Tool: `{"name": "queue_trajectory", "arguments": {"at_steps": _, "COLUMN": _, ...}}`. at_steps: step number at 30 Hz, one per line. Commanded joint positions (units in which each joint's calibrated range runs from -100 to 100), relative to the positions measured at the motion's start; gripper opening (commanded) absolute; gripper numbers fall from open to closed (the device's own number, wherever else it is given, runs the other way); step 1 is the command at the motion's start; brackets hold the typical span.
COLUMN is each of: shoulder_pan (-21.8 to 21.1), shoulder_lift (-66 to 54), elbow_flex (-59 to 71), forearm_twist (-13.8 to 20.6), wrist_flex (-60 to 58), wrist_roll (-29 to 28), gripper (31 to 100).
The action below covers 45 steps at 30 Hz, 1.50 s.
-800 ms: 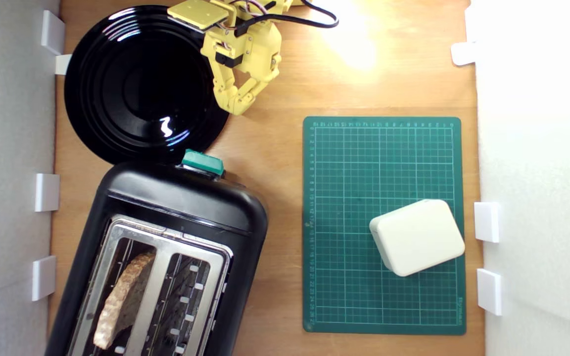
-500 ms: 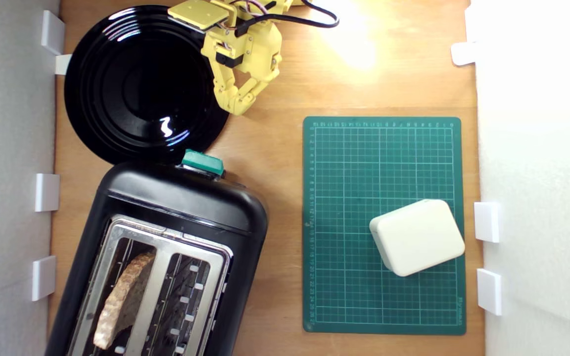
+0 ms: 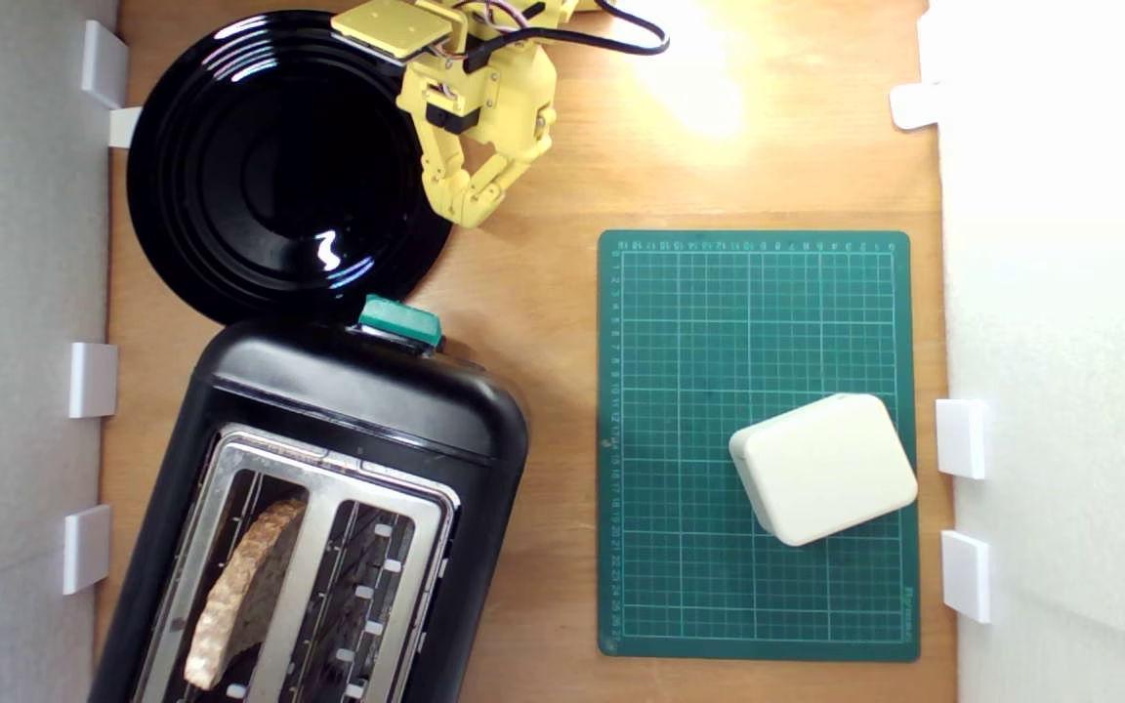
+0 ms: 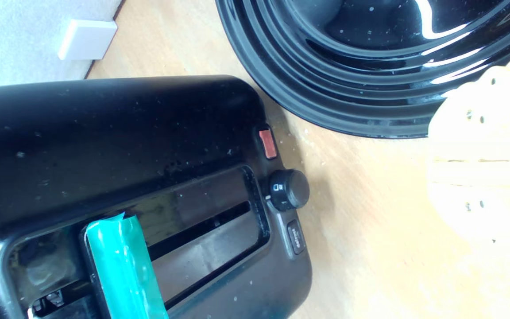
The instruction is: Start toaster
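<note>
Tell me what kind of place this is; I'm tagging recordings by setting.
Probably a mock kitchen on a robot test bench: a toaster and black plate sit on a wooden board walled by white panels, beside a cutting mat.

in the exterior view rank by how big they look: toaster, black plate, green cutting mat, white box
1. green cutting mat
2. toaster, partly cut off by the frame, so its place against the mat is unsure
3. black plate
4. white box
</note>
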Motion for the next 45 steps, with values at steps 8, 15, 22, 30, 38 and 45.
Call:
{"name": "queue_trajectory", "arguments": {"at_steps": 8, "shoulder_pan": -0.18, "shoulder_lift": -0.58, "elbow_flex": 0.38, "forearm_twist": 0.10, "wrist_flex": -0.63, "wrist_roll": 0.00, "gripper": 31.4}}
{"name": "queue_trajectory", "arguments": {"at_steps": 15, "shoulder_pan": -0.18, "shoulder_lift": -0.58, "elbow_flex": 0.38, "forearm_twist": 0.57, "wrist_flex": -0.63, "wrist_roll": 0.26, "gripper": 31.4}}
{"name": "queue_trajectory", "arguments": {"at_steps": 22, "shoulder_pan": -0.18, "shoulder_lift": -0.58, "elbow_flex": 0.38, "forearm_twist": 0.76, "wrist_flex": -0.63, "wrist_roll": 0.21, "gripper": 31.4}}
{"name": "queue_trajectory", "arguments": {"at_steps": 30, "shoulder_pan": 0.30, "shoulder_lift": -0.58, "elbow_flex": 0.38, "forearm_twist": 0.85, "wrist_flex": -0.63, "wrist_roll": 0.26, "gripper": 31.3}}
{"name": "queue_trajectory", "arguments": {"at_steps": 38, "shoulder_pan": 0.38, "shoulder_lift": -0.58, "elbow_flex": 0.38, "forearm_twist": 0.94, "wrist_flex": -0.63, "wrist_roll": 0.21, "gripper": 31.3}}
{"name": "queue_trajectory", "arguments": {"at_steps": 45, "shoulder_pan": -0.02, "shoulder_lift": -0.58, "elbow_flex": -0.44, "forearm_twist": 6.48, "wrist_flex": -0.63, "wrist_roll": -0.05, "gripper": 31.3}}
